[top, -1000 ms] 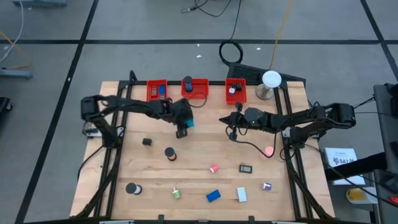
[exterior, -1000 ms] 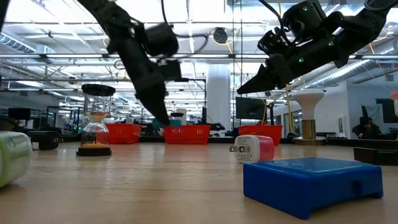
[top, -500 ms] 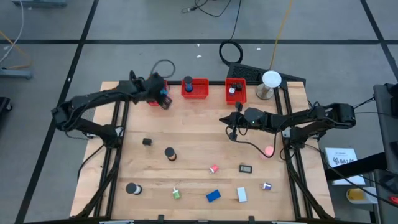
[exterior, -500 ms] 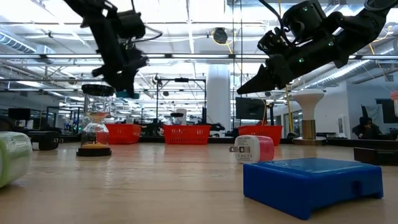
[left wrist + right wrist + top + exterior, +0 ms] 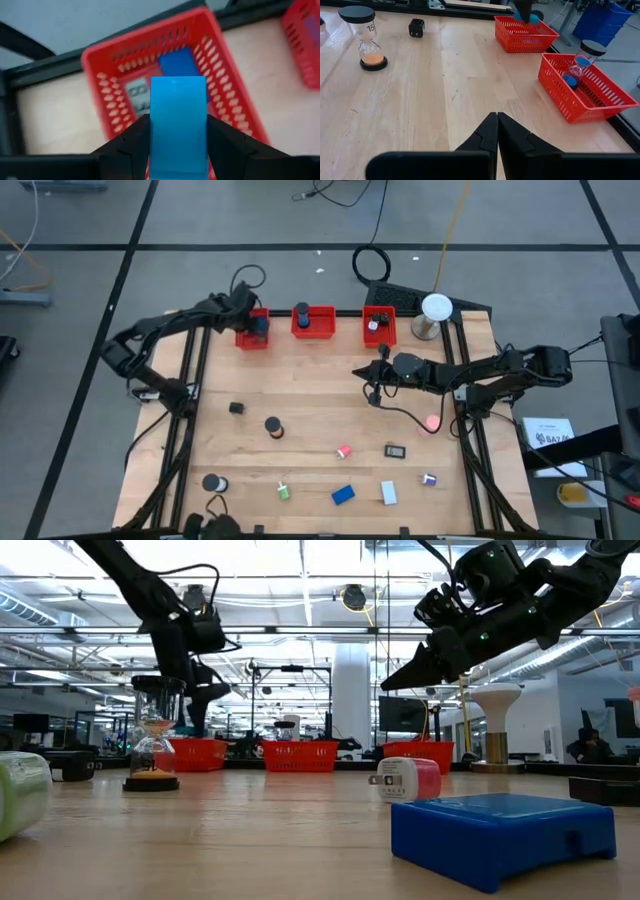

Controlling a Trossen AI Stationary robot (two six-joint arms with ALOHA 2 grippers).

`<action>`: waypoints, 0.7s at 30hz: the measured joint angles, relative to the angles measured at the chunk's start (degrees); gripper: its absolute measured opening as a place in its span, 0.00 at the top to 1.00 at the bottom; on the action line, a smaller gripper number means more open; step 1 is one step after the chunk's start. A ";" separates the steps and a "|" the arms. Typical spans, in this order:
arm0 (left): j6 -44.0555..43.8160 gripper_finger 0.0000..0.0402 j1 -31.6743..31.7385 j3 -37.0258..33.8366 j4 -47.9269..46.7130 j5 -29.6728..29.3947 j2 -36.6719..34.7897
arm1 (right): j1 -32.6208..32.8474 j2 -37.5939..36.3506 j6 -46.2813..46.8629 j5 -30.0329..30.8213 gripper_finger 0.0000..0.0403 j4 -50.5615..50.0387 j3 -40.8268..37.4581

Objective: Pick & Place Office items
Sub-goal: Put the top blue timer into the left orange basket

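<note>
My left gripper [image 5: 254, 326] hangs over the left red bin [image 5: 243, 338] at the table's far edge, shut on a bright blue block [image 5: 178, 120]. A darker blue block [image 5: 180, 62] and a white-grey item [image 5: 135, 95] lie in that bin. The right wrist view shows the held blue block [image 5: 532, 18] above the left red bin [image 5: 525, 34]. My right gripper [image 5: 372, 371] is shut with nothing in it and hovers above the table's right middle. It also shows as my right gripper [image 5: 497, 116]. My left gripper pinches the bright blue block's two long sides [image 5: 155, 135] between its two fingers. The fingers slant downward from the table's left and run along the block. The block's far end [image 5: 178, 82] sticks out past the fingertips. It hangs clear above the bin.
A middle red bin [image 5: 313, 322] and a right red bin [image 5: 378, 326] stand on the far edge, beside a white dome lamp [image 5: 436, 308]. Loose on the table are a black cube [image 5: 237, 408], an hourglass [image 5: 272, 426], a pink bit [image 5: 344, 451] and a blue block [image 5: 343, 495]. Several more small items lie near the front.
My left gripper has carried the bright blue block from the table's middle toward the far left. It now hangs over the left red bin, and its wrist has rolled on the way. The block stays lifted in the hold.
</note>
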 joint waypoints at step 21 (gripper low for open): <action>-12.39 0.60 -2.40 0.06 -4.03 -4.41 6.44 | 0.02 0.00 -0.06 -3.02 1.00 1.40 0.00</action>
